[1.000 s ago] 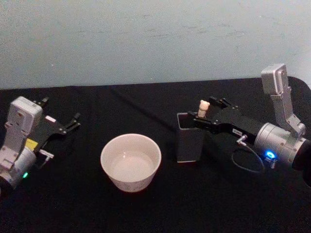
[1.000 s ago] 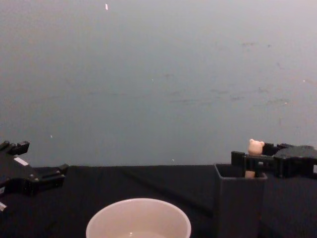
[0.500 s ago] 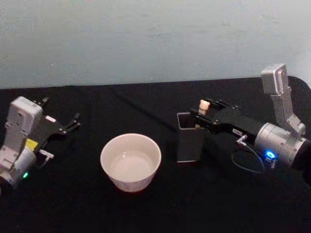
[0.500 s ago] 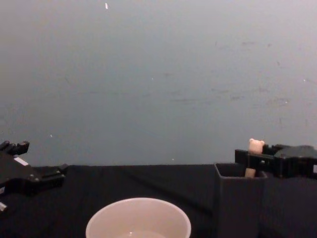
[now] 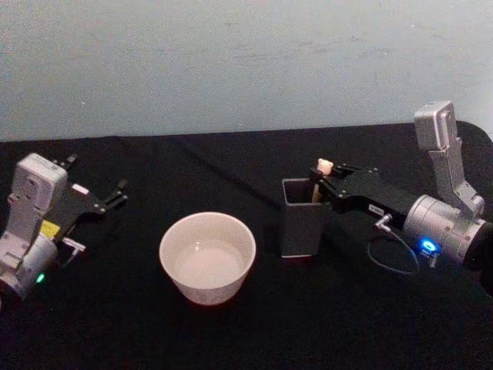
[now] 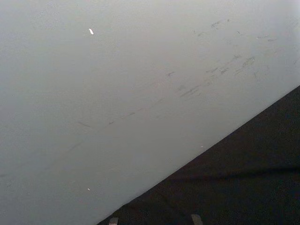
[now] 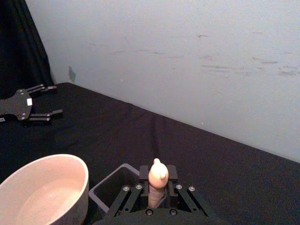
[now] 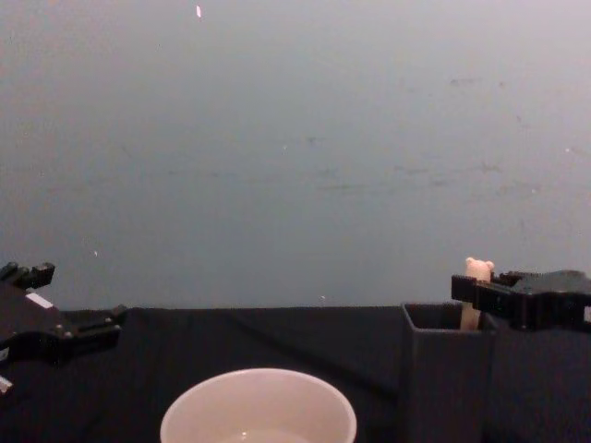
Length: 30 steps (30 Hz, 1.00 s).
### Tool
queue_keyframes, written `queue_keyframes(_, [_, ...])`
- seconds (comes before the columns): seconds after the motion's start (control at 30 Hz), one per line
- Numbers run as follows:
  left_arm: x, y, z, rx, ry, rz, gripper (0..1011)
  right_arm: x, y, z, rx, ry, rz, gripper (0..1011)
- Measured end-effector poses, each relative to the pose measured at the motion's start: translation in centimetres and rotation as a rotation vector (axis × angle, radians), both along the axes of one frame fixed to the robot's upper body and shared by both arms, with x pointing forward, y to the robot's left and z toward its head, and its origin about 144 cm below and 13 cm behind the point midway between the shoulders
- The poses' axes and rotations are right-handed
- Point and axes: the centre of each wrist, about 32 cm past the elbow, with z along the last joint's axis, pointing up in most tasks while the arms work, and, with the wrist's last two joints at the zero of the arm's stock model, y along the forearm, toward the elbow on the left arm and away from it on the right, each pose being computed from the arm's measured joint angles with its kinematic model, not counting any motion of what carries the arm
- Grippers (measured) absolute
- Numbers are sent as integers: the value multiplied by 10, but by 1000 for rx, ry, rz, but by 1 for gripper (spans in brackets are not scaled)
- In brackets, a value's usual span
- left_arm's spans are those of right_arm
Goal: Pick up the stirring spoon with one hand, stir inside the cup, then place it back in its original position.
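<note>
The stirring spoon (image 5: 323,165) stands in the dark grey square holder (image 5: 301,223), with its peach bear-head handle (image 8: 477,269) poking above the rim. The bowl of the spoon is hidden inside. My right gripper (image 5: 321,183) reaches in from the right at rim height and is shut on the spoon handle (image 7: 158,180), one finger pressed to each side. The cream-white cup (image 5: 206,256) sits left of the holder, with a pale film at its bottom (image 7: 43,191). My left gripper (image 5: 104,197) is parked at the far left, open and holding nothing.
A black cloth (image 5: 254,331) covers the table up to a pale grey-blue wall (image 8: 295,138). The holder (image 8: 445,369) and cup (image 8: 259,406) stand a hand's width apart. My left gripper (image 7: 29,107) lies well to the left of the cup.
My right gripper has closed on the spoon handle without moving from its place. The left arm, cup and holder have stayed put.
</note>
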Motion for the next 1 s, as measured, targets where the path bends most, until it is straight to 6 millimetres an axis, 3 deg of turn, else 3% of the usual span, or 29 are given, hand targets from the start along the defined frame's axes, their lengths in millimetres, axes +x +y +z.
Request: queue_keyframes(1.0, [0,0,0,0,0,0,1001,0,-2,2,16,12,10,214])
